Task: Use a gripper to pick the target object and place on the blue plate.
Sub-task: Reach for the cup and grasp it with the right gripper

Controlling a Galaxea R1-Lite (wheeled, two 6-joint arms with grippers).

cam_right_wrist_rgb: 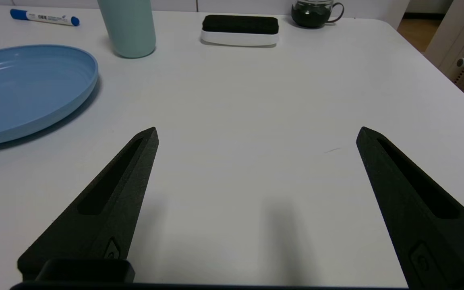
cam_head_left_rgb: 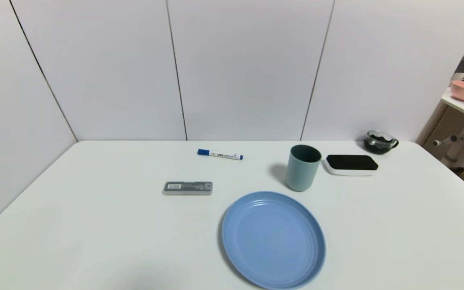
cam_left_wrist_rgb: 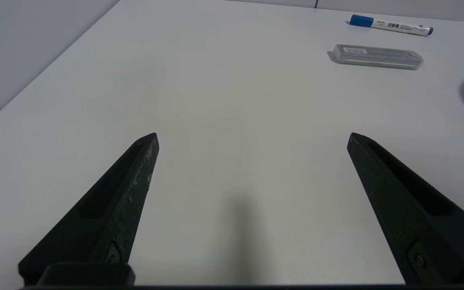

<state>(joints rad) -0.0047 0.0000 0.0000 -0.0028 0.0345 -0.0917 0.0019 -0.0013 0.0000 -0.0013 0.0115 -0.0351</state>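
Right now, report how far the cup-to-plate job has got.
Nothing is done: the teal cup stands upright on the table just beyond the blue plate, which holds nothing. Nothing is in hand: the left gripper and right gripper are open over bare table. Reach, grasp, lift and placement all remain.

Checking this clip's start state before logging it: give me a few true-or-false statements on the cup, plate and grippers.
1. The cup stands upright on the table, off the plate. True.
2. The left gripper is shut on the marker. False: it is open and holds nothing; the marker lies far ahead of it.
3. The plate holds nothing. True.
4. The right gripper is open over bare table. True.
5. The cup lies tipped beside the grey case. False: it is upright, beside the eraser; the case is apart.
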